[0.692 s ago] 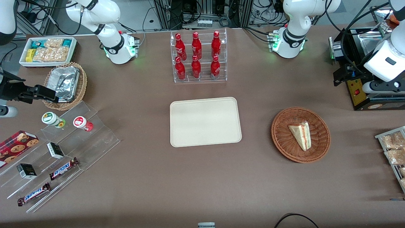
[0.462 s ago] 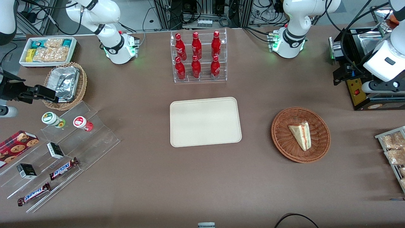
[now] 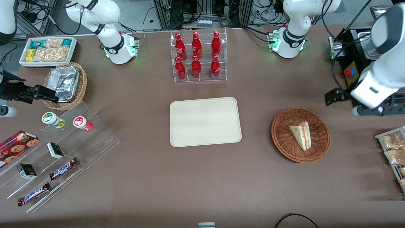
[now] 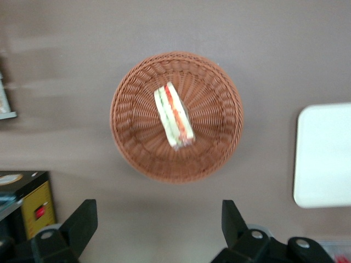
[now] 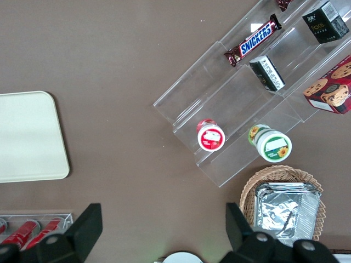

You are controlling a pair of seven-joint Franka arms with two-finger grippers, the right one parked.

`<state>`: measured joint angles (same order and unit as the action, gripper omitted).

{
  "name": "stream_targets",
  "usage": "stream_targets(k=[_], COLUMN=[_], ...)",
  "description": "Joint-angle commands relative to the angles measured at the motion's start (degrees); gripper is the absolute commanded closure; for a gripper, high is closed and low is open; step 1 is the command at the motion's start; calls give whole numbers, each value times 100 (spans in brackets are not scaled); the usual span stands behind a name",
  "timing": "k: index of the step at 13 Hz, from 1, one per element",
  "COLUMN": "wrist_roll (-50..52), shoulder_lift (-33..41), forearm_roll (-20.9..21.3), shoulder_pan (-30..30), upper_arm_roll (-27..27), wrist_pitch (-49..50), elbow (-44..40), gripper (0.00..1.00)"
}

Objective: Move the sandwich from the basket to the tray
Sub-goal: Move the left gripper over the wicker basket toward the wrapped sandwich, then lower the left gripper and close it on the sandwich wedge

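Nearest the front camera, toward the parked arm's end of the table, a clear stepped acrylic stand [image 3: 95, 139] is seen, on which two Snickers bars [image 3: 63, 168], small dark boxes and two round lidded cups [image 3: 53, 119] are set, with a red cookie box [image 3: 17, 142] beside it. Toward the working arm's end, a wire rack of bagged snacks [image 3: 392, 148] is cut off by the picture's edge. Farther in, the white-bread triangular sandwich with red-orange and green filling [image 3: 300, 135] is found lying in the round reddish-brown wicker basket [image 3: 278, 126], untouched. The flat cream rectangular tray [image 3: 205, 122] is laid beside the basket, well apart from it, toward the table's middle; only the brown table surface [image 3: 256, 126] is seen between them. The left arm's gripper [image 3: 331, 96] is held above the table just beside the basket's rim, a little farther from the camera than the basket; in the wrist view its black fingers [image 4: 82, 219] are spread wide apart with nothing between them, and the sandwich is looked down upon. Near it, a black box with a red button [image 3: 348, 72] is seen. Farthest away, a clear rack of red bottles [image 3: 197, 57] is placed, and toward the parked arm's end a tan wicker basket [image 3: 80, 85] holding crumpled foil [image 3: 65, 82] and a white bin of snack packets [image 3: 25, 61].
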<state>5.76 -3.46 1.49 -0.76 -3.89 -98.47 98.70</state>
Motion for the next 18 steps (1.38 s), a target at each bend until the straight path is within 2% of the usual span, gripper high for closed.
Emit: stream_targets(k=[1,3,7,18], wrist_roll=[599,1117,1656,1815], shoulder_lift=[-119,-338,-611,-1561], forearm_roll=[10,9,27,36], shoulder_pan=[23,14,-3,5], upper_arm_roll=[-42,-42,-42,-42], wrist_pitch=[-933,-1900,-3019,-3952], elbow=[657,1211,1906,2163], gripper=[0,0,0,2])
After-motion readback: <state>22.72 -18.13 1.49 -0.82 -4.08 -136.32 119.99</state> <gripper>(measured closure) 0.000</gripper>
